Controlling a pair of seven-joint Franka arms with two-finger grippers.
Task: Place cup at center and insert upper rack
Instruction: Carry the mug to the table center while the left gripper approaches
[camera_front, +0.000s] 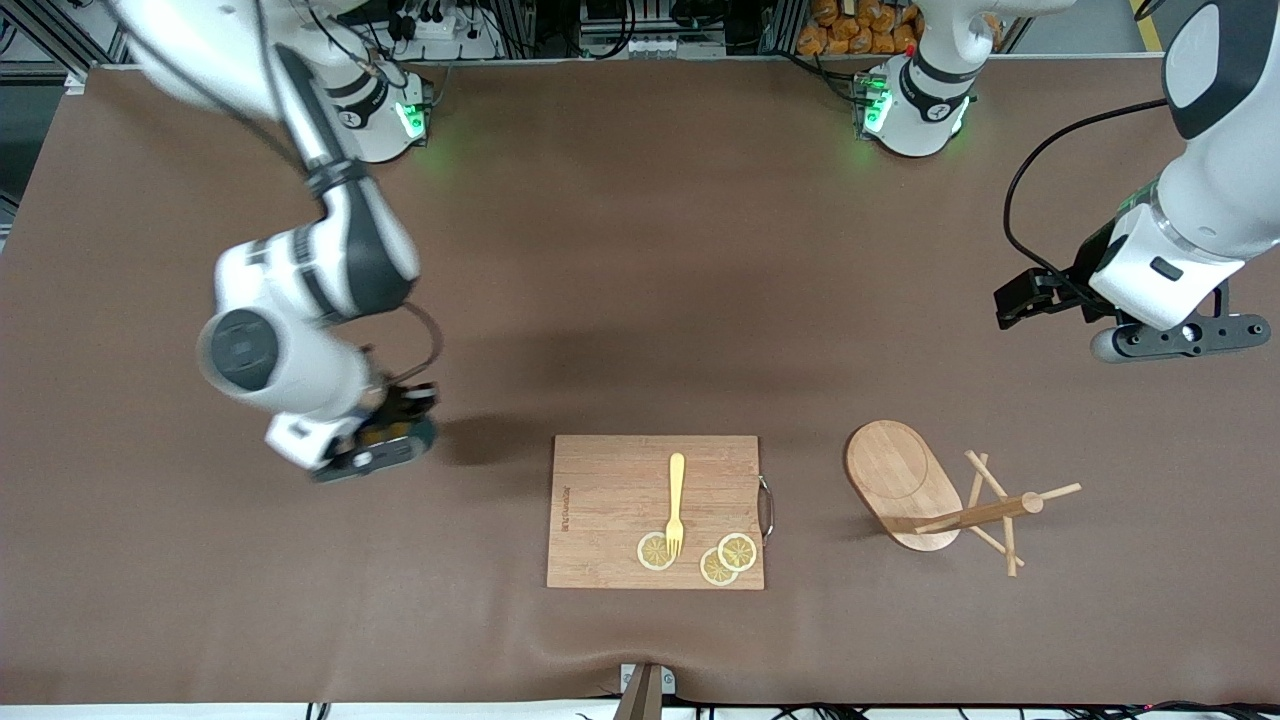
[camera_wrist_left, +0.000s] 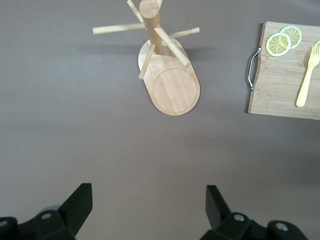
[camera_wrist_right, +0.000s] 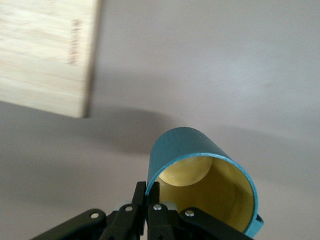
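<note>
One cup (camera_wrist_right: 202, 172) pinched by its rim in my right gripper (camera_wrist_right: 148, 197) over the tabletop (camera_front: 640, 300), cutting board (camera_front: 655, 510) at upper left; rigid, glossy, slip-prone. Left gripper (camera_wrist_left: 149, 210) waits, released

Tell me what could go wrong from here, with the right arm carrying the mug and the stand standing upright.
1. The right gripper pinches the mug by one thin wall at the rim, so it may swing or slip during the move.
2. The cutting board with fork and lemon slices sits beside the mug's path; a low pass could clip it.
3. The mug stand stands upright; the open left gripper may tip it when grasping.
</note>
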